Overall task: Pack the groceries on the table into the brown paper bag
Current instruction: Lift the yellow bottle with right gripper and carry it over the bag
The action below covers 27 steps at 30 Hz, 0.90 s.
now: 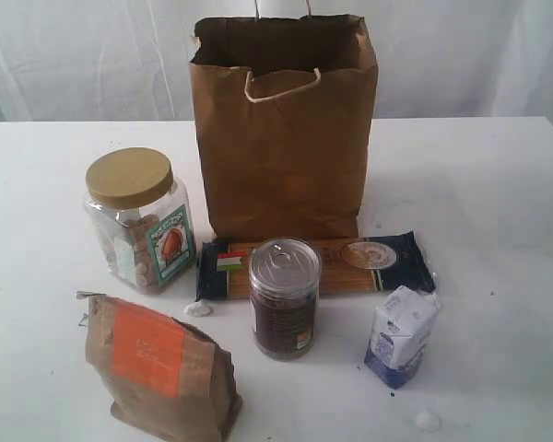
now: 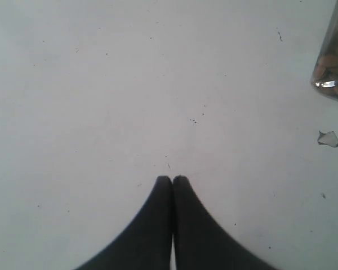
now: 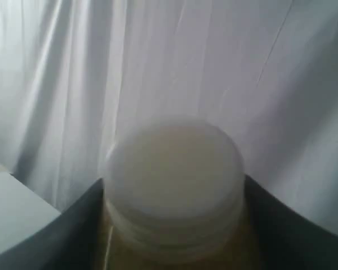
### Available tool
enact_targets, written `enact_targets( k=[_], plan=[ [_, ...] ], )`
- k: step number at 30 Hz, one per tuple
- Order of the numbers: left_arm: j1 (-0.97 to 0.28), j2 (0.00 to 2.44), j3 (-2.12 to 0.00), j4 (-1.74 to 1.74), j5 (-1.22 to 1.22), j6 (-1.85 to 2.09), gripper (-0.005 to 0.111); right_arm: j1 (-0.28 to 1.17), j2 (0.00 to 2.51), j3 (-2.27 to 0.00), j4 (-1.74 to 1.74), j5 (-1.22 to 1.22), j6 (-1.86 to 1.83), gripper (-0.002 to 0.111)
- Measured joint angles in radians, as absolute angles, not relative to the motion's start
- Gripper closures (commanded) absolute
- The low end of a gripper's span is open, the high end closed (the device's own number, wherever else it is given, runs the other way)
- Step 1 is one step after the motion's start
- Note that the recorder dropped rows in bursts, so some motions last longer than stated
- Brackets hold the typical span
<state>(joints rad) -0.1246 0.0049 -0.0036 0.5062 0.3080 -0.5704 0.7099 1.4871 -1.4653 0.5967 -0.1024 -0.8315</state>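
so far, packing looks barely begun: five groceries sit on the table (image 1: 498, 184) in front of the brown paper bag (image 1: 281, 157): the clear gold-lidded jar (image 1: 138, 221), brown pouch (image 1: 157, 364), spaghetti packet (image 1: 378, 253), foil-topped jar (image 1: 284, 299) and small carton (image 1: 399, 336). whether anything lies inside the bag cannot be told. the right gripper (image 3: 172, 191) clamps the white-capped yellow-grain jar (image 3: 172, 163), held up against a white curtain (image 3: 158, 56). the left gripper (image 2: 172, 179), pressed closed and empty, hangs over bare tabletop, with the gold-lidded jar off to one side.
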Motion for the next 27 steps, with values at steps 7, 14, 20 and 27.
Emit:
enact_targets(
  k=[7,14,20,27],
  plan=[
    [-0.125,0.005,-0.004,0.506,0.308,-0.570,0.107,0.710,1.605,-1.461,0.655,-0.144,-1.064,0.108],
    [-0.125,0.005,-0.004,0.506,0.308,-0.570,0.107,0.710,1.613,-1.452,0.979,-0.269,-1.299,0.108],
    [-0.125,0.005,-0.004,0.506,0.308,-0.570,0.107,0.710,1.650,-1.429,1.176,-0.488,-1.342,0.108],
    [-0.125,0.005,-0.004,0.506,0.308,-0.570,0.107,0.708,1.712,-1.425,1.248,-0.671,-1.350,0.108]
  ],
)
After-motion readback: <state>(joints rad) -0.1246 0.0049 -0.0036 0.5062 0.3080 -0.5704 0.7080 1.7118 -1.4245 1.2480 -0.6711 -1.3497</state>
